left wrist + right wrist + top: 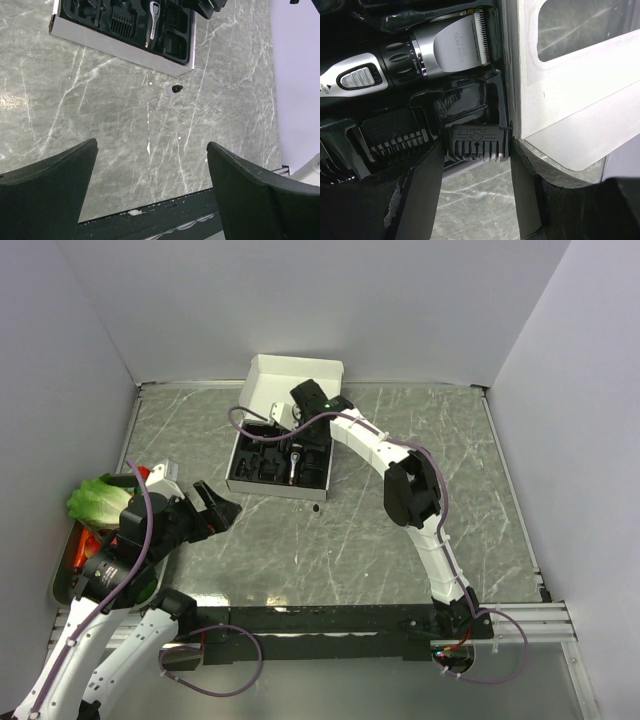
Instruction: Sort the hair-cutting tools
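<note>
The right gripper [476,156] pinched a black comb attachment [477,141] at the moulded insert's [465,97] edge, beside the hair clipper [420,55], seemingly to seat it there. The left gripper [152,146] hung wide open, idle.

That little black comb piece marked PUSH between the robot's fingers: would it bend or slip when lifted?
The comb attachment looks like moulded hard plastic, so it is probably stiff and very light. Its thin teeth might snap under a hard squeeze. Its ends look smooth, so it could slip from the right gripper, which pinches only those two ends.
</note>
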`<act>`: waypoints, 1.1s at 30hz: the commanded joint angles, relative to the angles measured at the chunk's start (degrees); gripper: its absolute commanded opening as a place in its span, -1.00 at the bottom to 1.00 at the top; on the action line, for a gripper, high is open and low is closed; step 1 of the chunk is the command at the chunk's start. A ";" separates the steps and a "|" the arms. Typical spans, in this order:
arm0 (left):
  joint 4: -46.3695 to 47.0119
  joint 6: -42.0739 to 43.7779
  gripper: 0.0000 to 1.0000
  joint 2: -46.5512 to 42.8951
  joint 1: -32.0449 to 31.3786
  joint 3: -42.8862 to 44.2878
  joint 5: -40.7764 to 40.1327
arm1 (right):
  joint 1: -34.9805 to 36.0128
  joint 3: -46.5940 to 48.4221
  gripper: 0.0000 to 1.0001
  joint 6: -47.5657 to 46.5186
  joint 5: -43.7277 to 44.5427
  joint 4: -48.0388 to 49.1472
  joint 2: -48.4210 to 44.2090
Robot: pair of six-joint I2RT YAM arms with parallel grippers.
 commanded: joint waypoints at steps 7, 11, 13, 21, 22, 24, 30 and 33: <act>1.31 0.25 0.93 0.30 -0.09 1.08 0.43 | -0.24 -0.09 0.12 -1.12 -0.25 2.05 0.44; 1.05 0.33 0.93 0.21 -0.09 1.17 0.43 | -0.24 -0.18 0.12 -1.21 -0.42 2.75 0.79; 0.87 0.33 0.94 0.21 -0.09 1.17 0.43 | -0.24 -0.18 0.12 -1.38 -0.34 3.02 1.23; 0.78 0.60 0.94 0.38 -0.09 1.25 0.43 | -0.15 0.00 0.15 -1.56 -0.16 3.63 1.94; 0.96 0.68 0.94 0.39 -0.09 1.25 0.43 | -0.24 -0.44 0.16 -1.65 -0.07 3.72 1.85; 1.04 0.68 0.94 0.47 -0.09 1.17 0.43 | -0.15 -0.79 0.17 -1.73 0.01 3.99 1.76; 0.96 0.69 0.94 0.30 -0.09 1.25 0.43 | -0.15 -1.14 0.23 -1.56 0.28 4.34 1.67; 0.87 0.69 0.94 0.21 -0.09 1.26 0.43 | 0.11 -1.58 0.28 -1.65 0.63 4.60 1.50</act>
